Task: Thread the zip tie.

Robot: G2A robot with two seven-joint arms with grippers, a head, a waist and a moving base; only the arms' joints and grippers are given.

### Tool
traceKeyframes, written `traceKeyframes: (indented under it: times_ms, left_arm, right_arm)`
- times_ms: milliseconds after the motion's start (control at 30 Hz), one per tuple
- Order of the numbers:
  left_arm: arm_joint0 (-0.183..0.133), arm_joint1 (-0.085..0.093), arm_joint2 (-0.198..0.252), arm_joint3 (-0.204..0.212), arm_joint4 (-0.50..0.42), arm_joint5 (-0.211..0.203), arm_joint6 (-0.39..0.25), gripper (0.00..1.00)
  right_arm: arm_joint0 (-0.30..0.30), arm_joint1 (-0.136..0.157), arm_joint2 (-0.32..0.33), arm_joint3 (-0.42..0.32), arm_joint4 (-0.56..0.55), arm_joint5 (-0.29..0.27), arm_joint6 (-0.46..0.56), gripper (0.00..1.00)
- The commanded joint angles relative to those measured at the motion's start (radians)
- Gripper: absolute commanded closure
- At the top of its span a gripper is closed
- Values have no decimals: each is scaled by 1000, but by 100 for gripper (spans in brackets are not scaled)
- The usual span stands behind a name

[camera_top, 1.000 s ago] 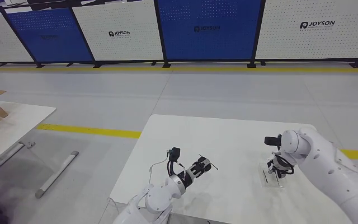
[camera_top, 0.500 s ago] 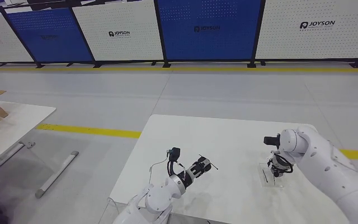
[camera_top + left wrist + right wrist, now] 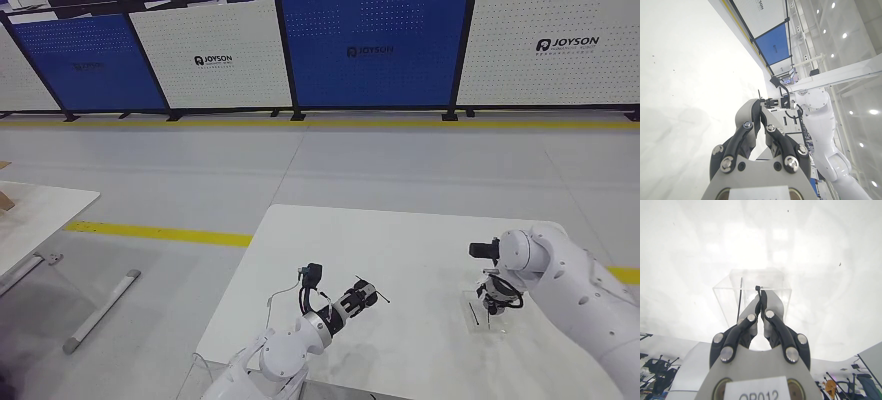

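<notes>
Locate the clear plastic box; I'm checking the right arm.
Top view: the clear plastic box stands on the white table's right side, under the right end effector gripping a black zip tie.

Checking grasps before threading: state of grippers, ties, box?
left gripper: shut on first zip tie, end protruding.
right gripper: shut on second zip tie, at the clear box.
third zip tie: loose, leaning inside the box.
clear box: upright on table.

Looks like a factory test hall: pegboard partitions (image 3: 372, 52) behind the white table (image 3: 420, 250), yellow floor tape (image 3: 160, 233) beside it, ceiling lamps (image 3: 844, 35) above.
</notes>
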Motion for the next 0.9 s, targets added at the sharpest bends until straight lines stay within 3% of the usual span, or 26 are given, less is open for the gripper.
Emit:
traceKeyframes:
  times_ms: [0, 467, 667, 867]
  left_arm:
    - [0, 0, 0, 0, 0, 0, 0, 100]
    - [0, 0, 0, 0, 0, 0, 0, 100]
    - [0, 0, 0, 0, 0, 0, 0, 100]
    - [0, 0, 0, 0, 0, 0, 0, 100]
  right_arm:
    - [-1, 3, 1, -6, -2, 1, 0, 100]
    - [-12, 30, 3, -56, 6, 1, 0, 100]
    - [-5, 28, -7, -43, 16, -4, 0, 89]
    - [2, 22, -18, -24, 27, -9, 0, 86]
